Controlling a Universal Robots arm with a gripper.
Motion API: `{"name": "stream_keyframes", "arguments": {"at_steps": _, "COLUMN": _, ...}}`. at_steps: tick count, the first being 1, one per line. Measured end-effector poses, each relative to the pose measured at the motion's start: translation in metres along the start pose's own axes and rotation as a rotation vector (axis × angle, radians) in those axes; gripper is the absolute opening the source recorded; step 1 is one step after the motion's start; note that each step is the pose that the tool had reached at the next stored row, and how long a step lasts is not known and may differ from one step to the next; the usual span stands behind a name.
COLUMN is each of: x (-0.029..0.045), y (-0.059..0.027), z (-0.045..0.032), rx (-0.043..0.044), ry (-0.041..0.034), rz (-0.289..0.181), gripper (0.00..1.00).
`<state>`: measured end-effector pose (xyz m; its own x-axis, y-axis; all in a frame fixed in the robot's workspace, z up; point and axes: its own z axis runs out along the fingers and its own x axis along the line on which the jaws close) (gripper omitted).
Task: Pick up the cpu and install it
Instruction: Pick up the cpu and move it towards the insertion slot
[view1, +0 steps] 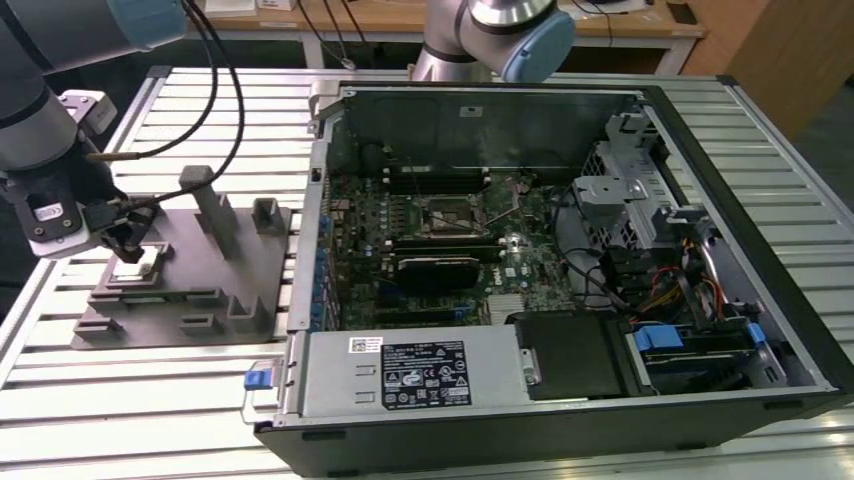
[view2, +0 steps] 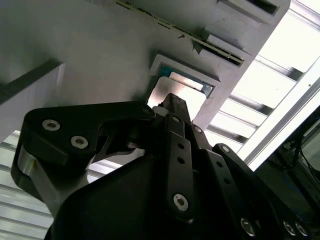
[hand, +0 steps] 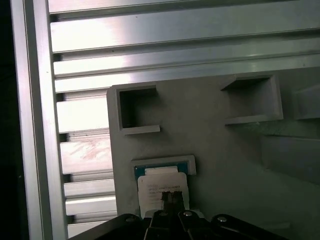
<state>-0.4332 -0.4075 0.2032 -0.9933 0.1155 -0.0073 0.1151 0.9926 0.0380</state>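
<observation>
The cpu (view1: 135, 263) is a small flat square chip with a pale shiny top. It lies flat in a shallow pocket of the grey fixture plate (view1: 180, 300) at the exterior view's left. My gripper (view1: 126, 243) hangs directly above it. Both wrist views show the cpu (hand: 161, 184) (view2: 179, 91) just past the narrow tip of the gripper (hand: 171, 199) (view2: 172, 101). The fingers are pressed together into one point over the chip's top. Whether the tip touches the chip I cannot tell. The square metal-framed socket (view1: 447, 213) sits on the motherboard inside the open computer case (view1: 721, 330).
The fixture plate carries upright posts (view1: 216, 205) and several small empty pockets (hand: 136, 110). It rests on a slatted aluminium table (view1: 134, 410). A second arm's base (view1: 501, 35) stands behind the case. Cables (view1: 220, 90) hang from my arm above the fixture.
</observation>
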Motion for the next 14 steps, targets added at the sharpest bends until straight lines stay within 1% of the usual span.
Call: {"name": "stream_keyframes", "arguments": {"at_steps": 14, "x": 0.0016, "y": -0.0004, "z": 0.0024, "rx": -0.0001, "ry": 0.0014, "rz": -0.034, "gripper": 0.11}}
